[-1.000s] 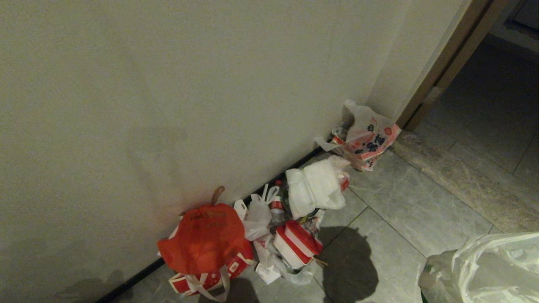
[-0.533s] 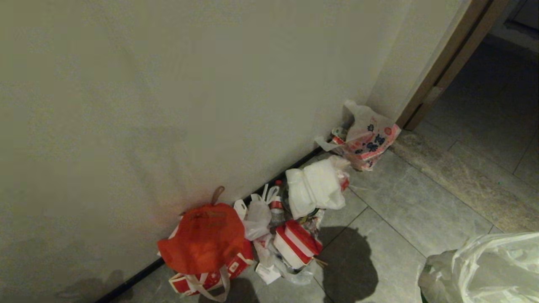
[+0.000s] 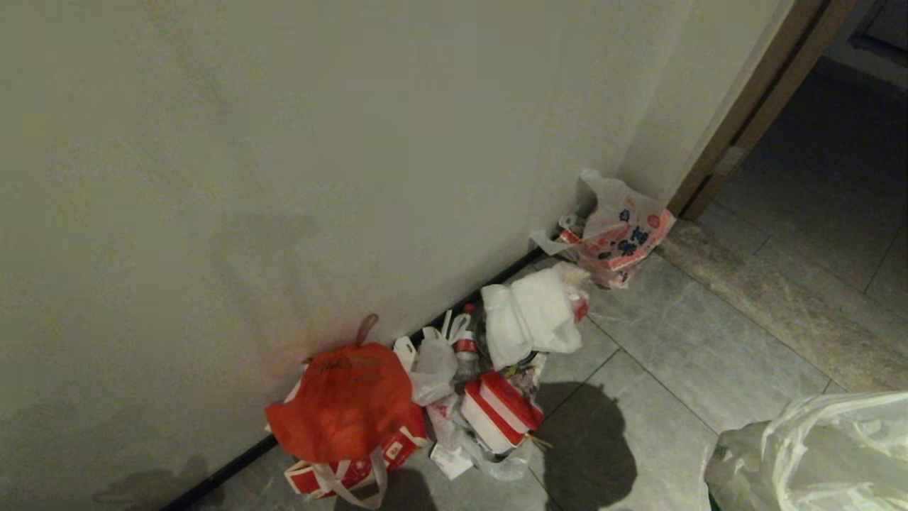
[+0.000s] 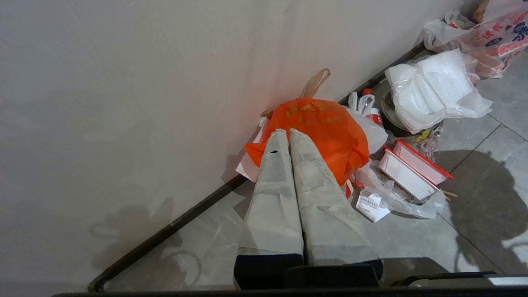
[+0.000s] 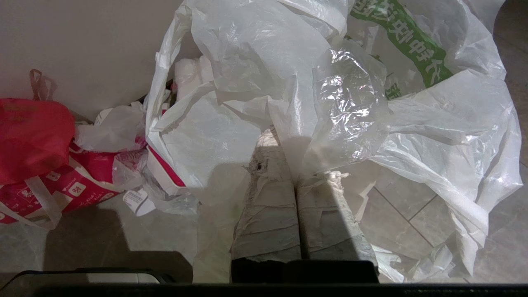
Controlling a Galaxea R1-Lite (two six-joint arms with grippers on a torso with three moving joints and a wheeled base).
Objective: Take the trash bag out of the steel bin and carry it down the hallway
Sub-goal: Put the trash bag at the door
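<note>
My right pincer point(image 5: 293, 136) is clamped shut on the thin, crinkled, whitish translucent trash bag point(image 5: 330, 103): light, limp, slippery; gathered folds grip best. Left pincer point(image 4: 288, 133) closed, empty.

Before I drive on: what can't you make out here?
- Right gripper fingertips: right wrist view, draped by the trash bag.
- Trash bag's lower part: head view, cut off at the corner.
- Steel bin: in no view.
- Bag contents: folds hide them.

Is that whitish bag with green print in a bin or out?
Out. The trash bag hangs crumpled from the shut right gripper above floor tiles; no bin shows.
</note>
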